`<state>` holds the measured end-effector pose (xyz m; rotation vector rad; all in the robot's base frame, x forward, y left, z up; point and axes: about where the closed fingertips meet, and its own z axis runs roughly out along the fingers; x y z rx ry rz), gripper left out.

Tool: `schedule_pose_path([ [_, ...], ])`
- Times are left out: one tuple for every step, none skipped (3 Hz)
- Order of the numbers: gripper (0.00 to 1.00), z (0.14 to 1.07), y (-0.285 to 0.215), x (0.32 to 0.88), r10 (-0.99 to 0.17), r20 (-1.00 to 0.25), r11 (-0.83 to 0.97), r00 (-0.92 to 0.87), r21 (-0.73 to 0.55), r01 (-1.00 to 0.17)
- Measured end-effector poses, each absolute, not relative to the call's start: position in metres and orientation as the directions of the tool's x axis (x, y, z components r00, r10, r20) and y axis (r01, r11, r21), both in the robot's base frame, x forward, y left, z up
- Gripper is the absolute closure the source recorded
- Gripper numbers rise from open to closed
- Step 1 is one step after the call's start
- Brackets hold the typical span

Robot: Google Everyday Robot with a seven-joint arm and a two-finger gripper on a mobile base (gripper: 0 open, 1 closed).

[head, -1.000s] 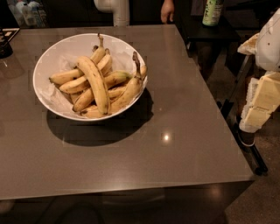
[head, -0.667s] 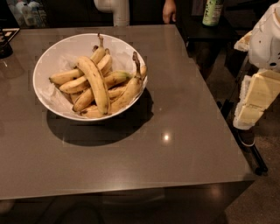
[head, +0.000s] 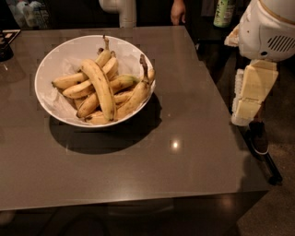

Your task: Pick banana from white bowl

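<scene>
The white bowl (head: 51, 64) stands on the left part of the grey table (head: 184, 138) and holds several yellow bananas. The banana (head: 100, 86), the longest and thickest, lies on top of the pile, running from the bowl's middle back to its front rim. The gripper (head: 250, 94) hangs off the table's right edge, under the white arm housing (head: 269, 27). It is well to the right of the bowl, beside the table rather than over it, and holds nothing that I can see.
A green bottle (head: 224, 11) and a person's hand (head: 177, 11) are beyond the table's far edge. A white post (head: 122, 11) stands at the far middle. Dark items (head: 5, 44) sit at the far left corner. The table's right edge drops to the floor.
The arm and gripper have moved left and slightly up, closer to the table's right edge. The bowl and bananas have not moved.
</scene>
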<state>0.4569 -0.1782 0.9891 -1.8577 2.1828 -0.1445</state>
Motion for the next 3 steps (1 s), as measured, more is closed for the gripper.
schedule_pose_path([
  [0.0,0.99,-0.177,0.457,-0.981,-0.14,0.166,-0.134,-0.248,-0.955],
  [0.0,0.995,-0.161,0.459,-0.972,-0.146,0.22,-0.183,-0.307,-0.926],
  [0.0,1.014,-0.132,0.458,-0.958,-0.142,0.287,-0.25,-0.415,-0.863],
])
